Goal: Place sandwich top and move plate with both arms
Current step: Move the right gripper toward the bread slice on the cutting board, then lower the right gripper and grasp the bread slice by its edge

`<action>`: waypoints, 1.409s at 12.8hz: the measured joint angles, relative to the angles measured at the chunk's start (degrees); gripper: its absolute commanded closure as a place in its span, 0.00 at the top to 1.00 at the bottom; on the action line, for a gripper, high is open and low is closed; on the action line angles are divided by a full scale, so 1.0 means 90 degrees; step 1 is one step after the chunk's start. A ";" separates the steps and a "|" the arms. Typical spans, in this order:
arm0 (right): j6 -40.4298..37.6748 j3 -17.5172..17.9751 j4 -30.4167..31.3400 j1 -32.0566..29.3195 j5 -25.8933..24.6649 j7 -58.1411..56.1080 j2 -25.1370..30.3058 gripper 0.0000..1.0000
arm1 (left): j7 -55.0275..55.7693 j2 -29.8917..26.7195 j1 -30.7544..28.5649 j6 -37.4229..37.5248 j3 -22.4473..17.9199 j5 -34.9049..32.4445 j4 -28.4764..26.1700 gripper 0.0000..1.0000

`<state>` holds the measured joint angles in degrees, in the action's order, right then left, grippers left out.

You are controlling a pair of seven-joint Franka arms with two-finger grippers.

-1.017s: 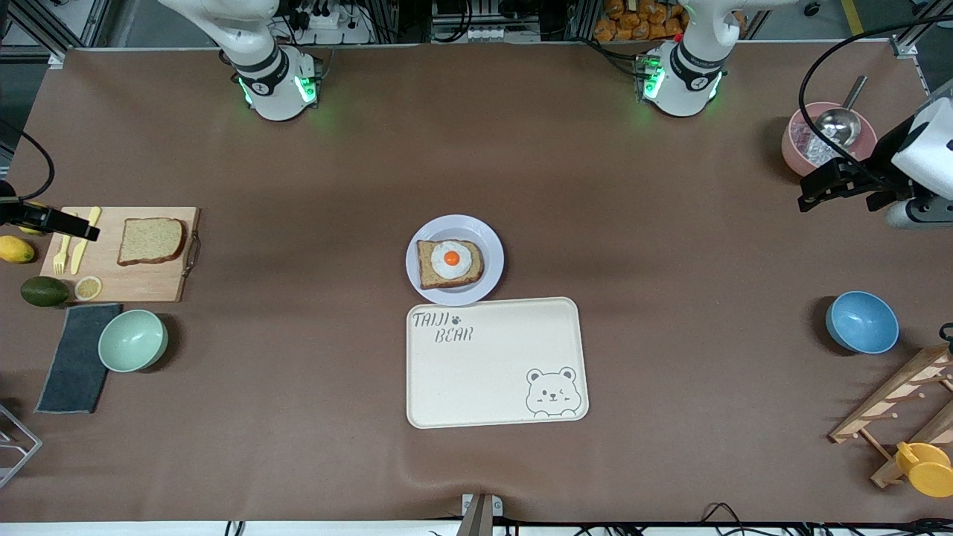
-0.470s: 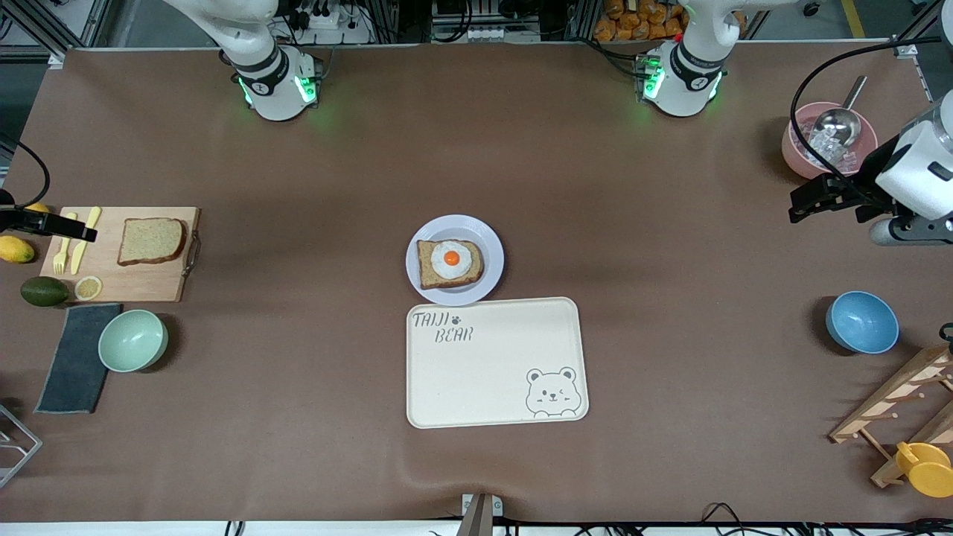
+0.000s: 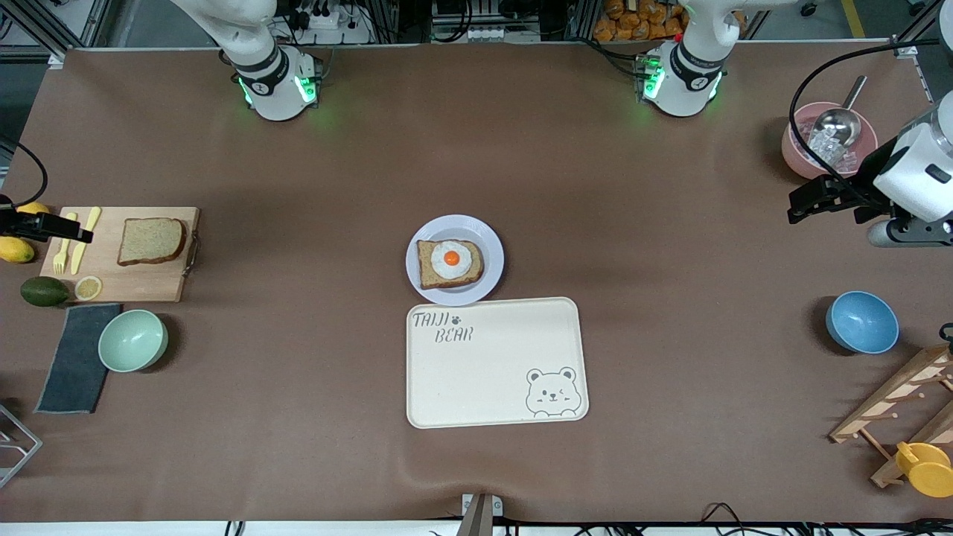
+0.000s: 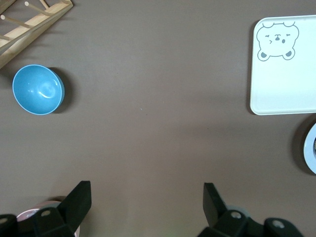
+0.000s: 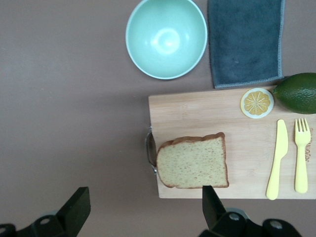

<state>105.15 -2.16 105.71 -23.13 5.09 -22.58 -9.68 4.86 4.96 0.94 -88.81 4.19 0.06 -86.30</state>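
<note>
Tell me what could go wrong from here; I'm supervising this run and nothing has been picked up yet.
1. The sandwich top lies flat on the cutting board beside the yellow knife; the open right gripper might bump the knife.
2. The egg domes on the lower slice, so the top may slide off.
3. The plate touches the tray edge; the open left gripper has little room there.

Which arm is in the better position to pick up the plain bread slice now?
The right arm. The right gripper, open, hangs at the cutting board where the sandwich top lies. The left gripper, also open, is near the pink bowl at the left arm's end of the table.
</note>
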 measured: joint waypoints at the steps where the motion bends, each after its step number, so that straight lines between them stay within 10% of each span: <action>1: 0.0083 -0.0001 0.0045 -0.0086 0.0020 -0.0114 -0.0076 1.00 | 0.0000 0.0000 -0.0001 -0.0013 -0.0001 0.0000 0.0001 1.00; 18: 0.1962 -0.0004 0.0808 -0.1317 0.0433 -0.2828 -0.1359 0.76 | 0.0086 -0.0022 0.0034 -0.0199 0.0032 0.0002 0.0004 1.00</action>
<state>122.81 -2.20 112.98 -34.99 8.99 -48.04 -21.91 5.63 4.77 1.25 -90.60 4.48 0.08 -86.27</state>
